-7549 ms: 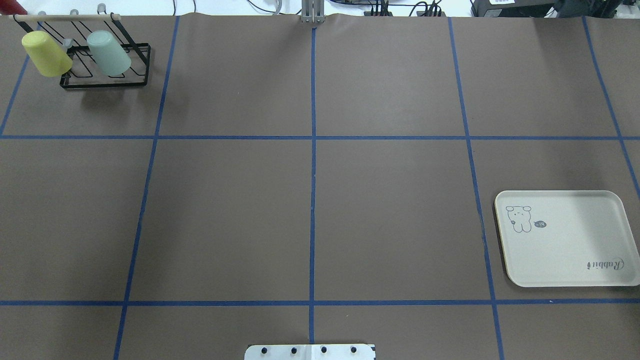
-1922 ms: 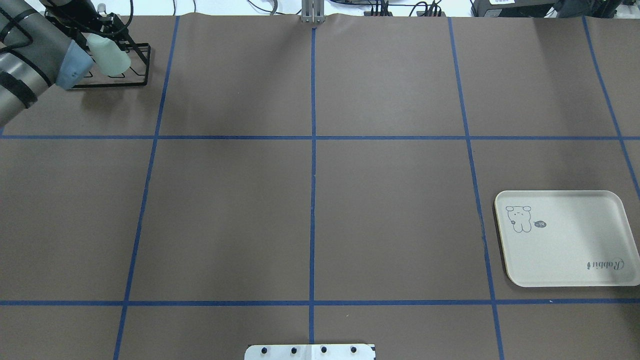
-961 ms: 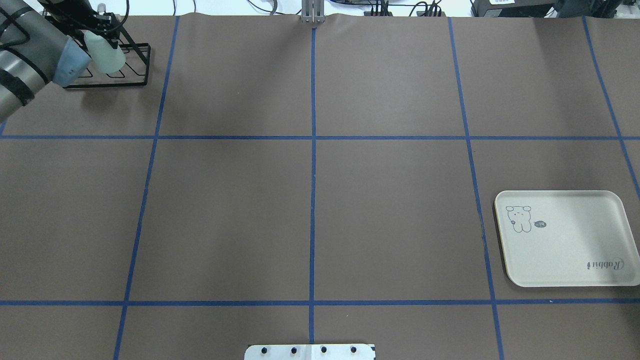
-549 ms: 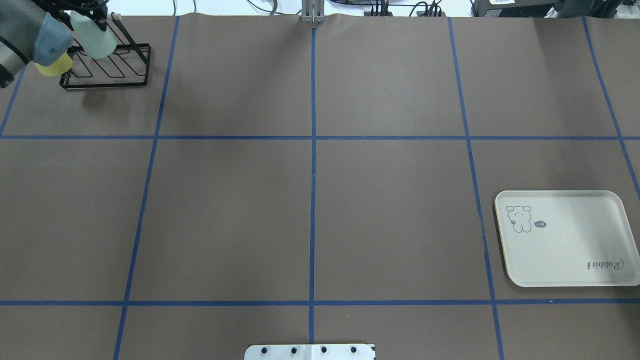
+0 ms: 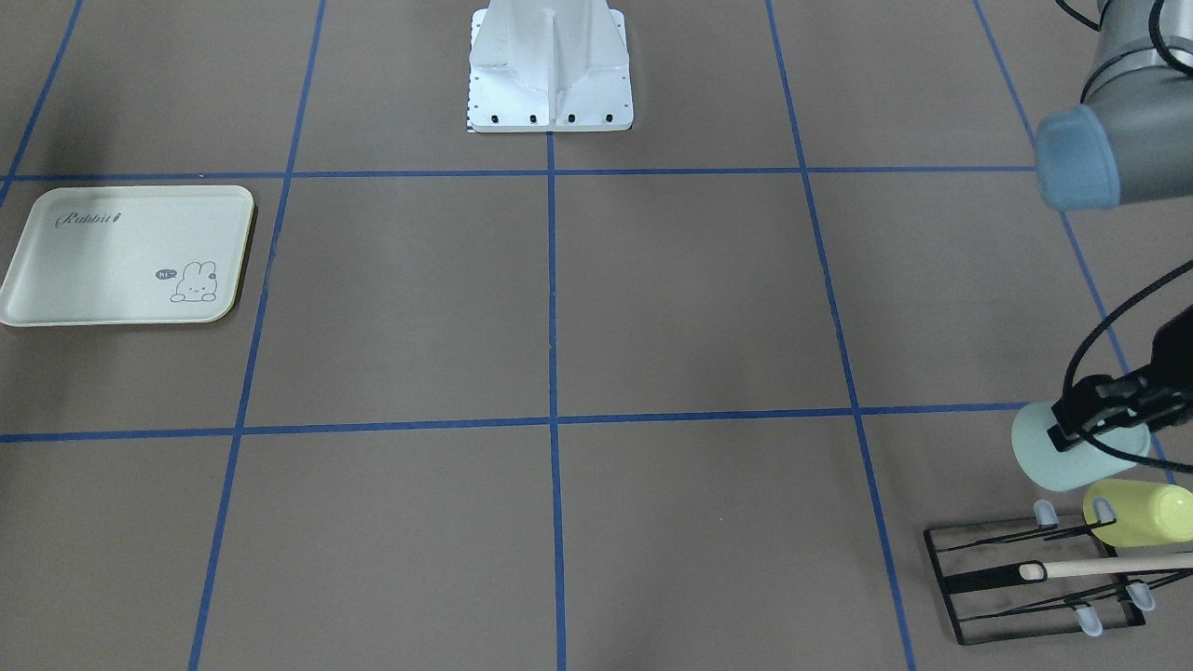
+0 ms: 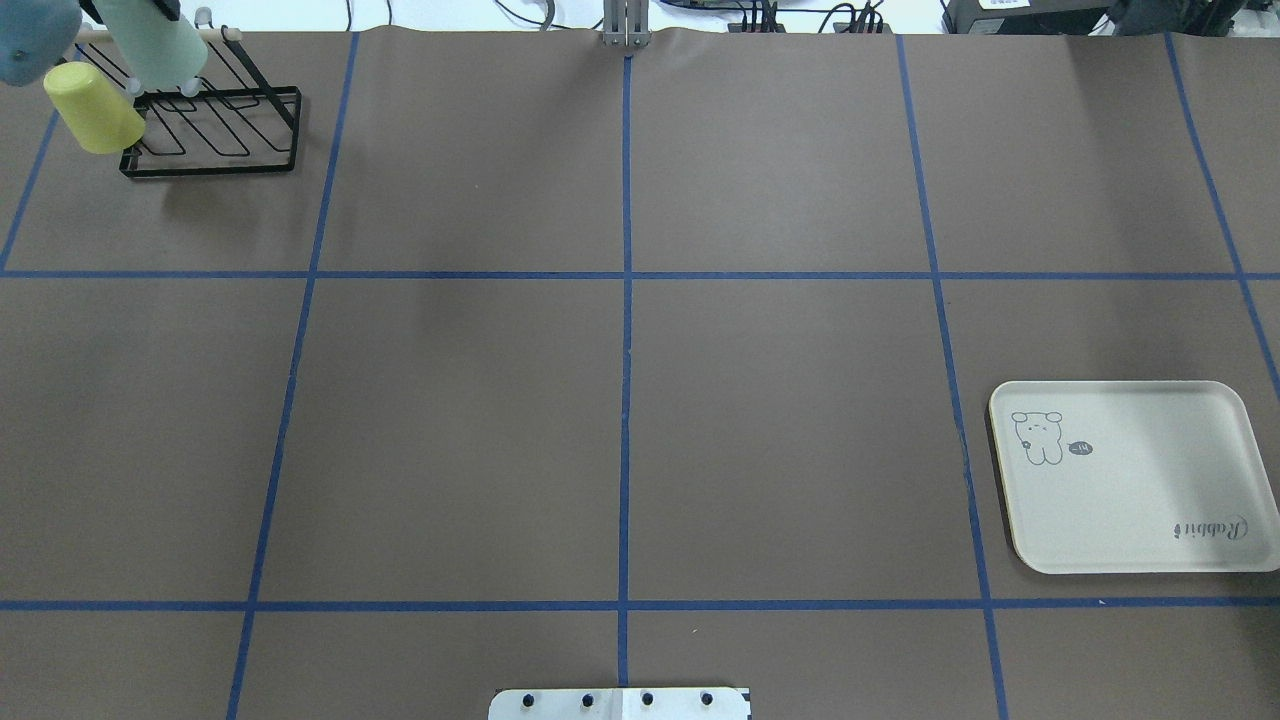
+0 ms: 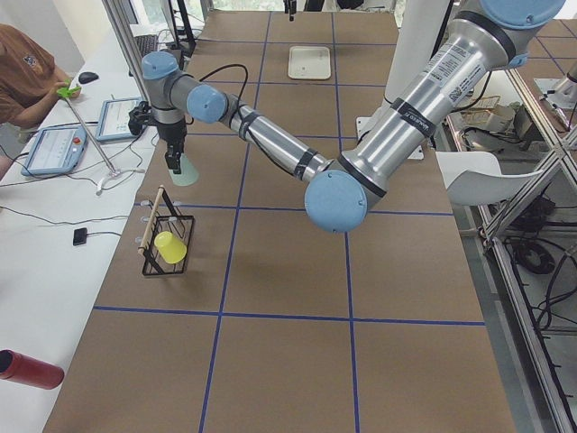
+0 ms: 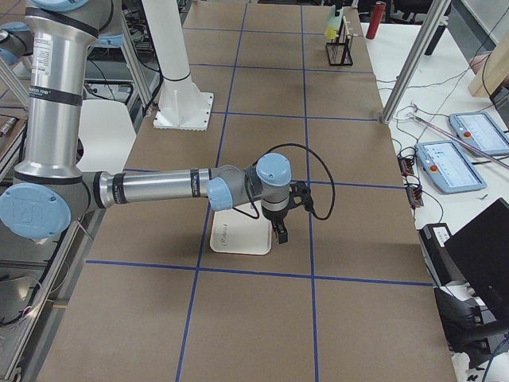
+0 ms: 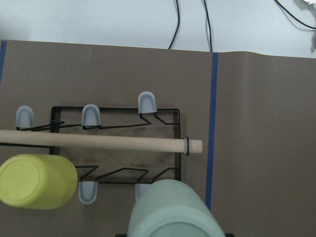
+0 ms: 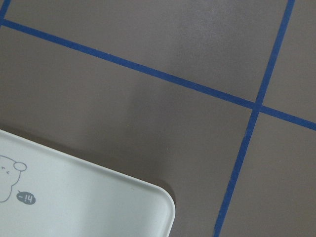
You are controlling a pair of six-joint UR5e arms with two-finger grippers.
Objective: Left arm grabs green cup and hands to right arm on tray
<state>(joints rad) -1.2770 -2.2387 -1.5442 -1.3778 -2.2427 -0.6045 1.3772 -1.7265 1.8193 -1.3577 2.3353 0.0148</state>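
My left gripper (image 5: 1083, 432) is shut on the pale mint-green cup (image 5: 1058, 461) and holds it in the air just beside the black wire rack (image 5: 1025, 589). The cup also shows at the far left top of the overhead view (image 6: 152, 48), in the left side view (image 7: 183, 170) and at the bottom of the left wrist view (image 9: 170, 210). The cream tray (image 6: 1130, 480) lies flat at the right; it also shows in the front view (image 5: 121, 256). My right gripper (image 8: 280, 231) hangs over the tray's outer edge (image 10: 74, 197). I cannot tell whether it is open or shut.
A yellow-green cup (image 6: 92, 108) hangs tilted on the rack's left pegs; it also shows in the left wrist view (image 9: 37, 180). A wooden rod (image 9: 98, 141) tops the rack. Blue tape lines cross the brown table. The robot's base plate (image 5: 550, 107) is at the middle of the table's edge.
My left arm came in and shut on the green cup. It then lifted the cup off the rack pegs. The yellow-green cup shows again.
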